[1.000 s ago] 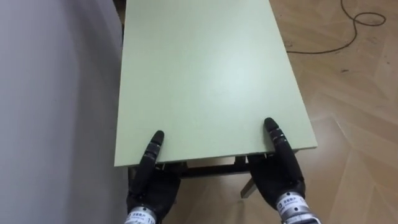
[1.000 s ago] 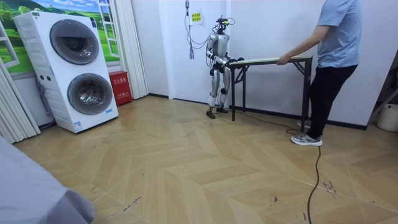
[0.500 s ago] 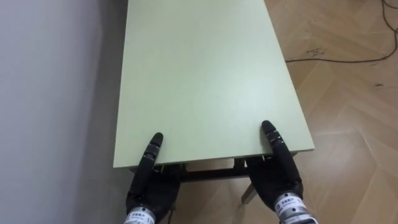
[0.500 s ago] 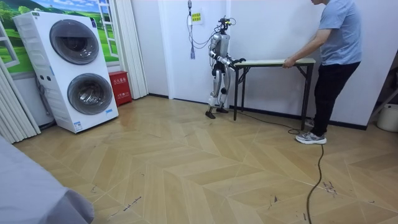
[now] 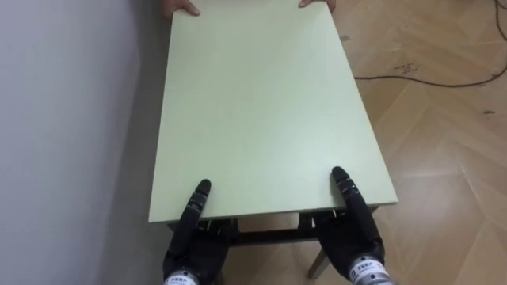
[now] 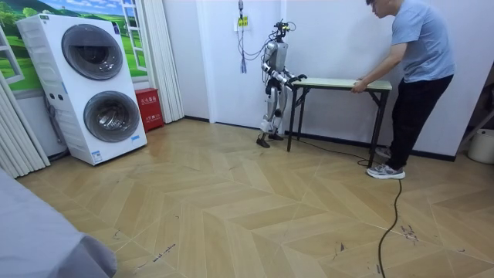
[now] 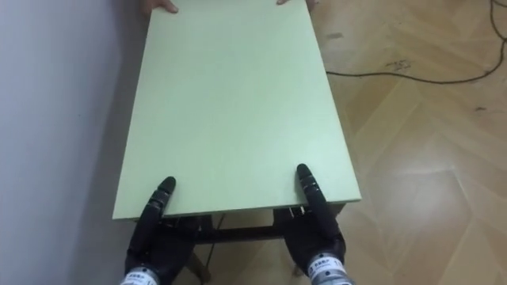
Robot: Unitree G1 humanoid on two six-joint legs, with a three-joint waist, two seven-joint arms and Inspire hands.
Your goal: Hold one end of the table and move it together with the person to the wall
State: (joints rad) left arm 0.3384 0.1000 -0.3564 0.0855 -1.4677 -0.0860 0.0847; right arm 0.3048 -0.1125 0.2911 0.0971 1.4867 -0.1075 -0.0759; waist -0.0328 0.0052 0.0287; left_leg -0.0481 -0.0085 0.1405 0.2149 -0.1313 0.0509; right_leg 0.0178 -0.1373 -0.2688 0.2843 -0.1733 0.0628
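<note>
Wood floor (image 5: pixel 444 158) laid in a herringbone pattern runs along the right of the eye views, with a grey wall (image 5: pixel 71 119) on the left. Between them we see the pale green table (image 5: pixel 261 111), its long left side just beside the wall. At the near short edge, the robot's left hand (image 5: pixel 194 229) comes up at the left corner and its right hand (image 5: pixel 352 226) at the right corner. Each reaches from below the edge onto the top, so that a dark tip lies flat on the green surface while the rest of the hand sits under the board. Both hands are clasped round the edge. At the far short edge, the person's hands (image 5: pixel 181 8) rest on the two corners. A dark cable (image 5: pixel 428 79) lies on the floor to the right of the table, running on beneath it. In the room view, the robot stands upright at the table's end on the room view's left, close to the white wall. The person (image 6: pixel 417 69) bends forward at the other end with both arms reaching to the top. Two white washing machines (image 6: pixel 93 85), one stacked on the other, stand far to the room view's left, with a red box (image 6: pixel 147 108) beside them.
</note>
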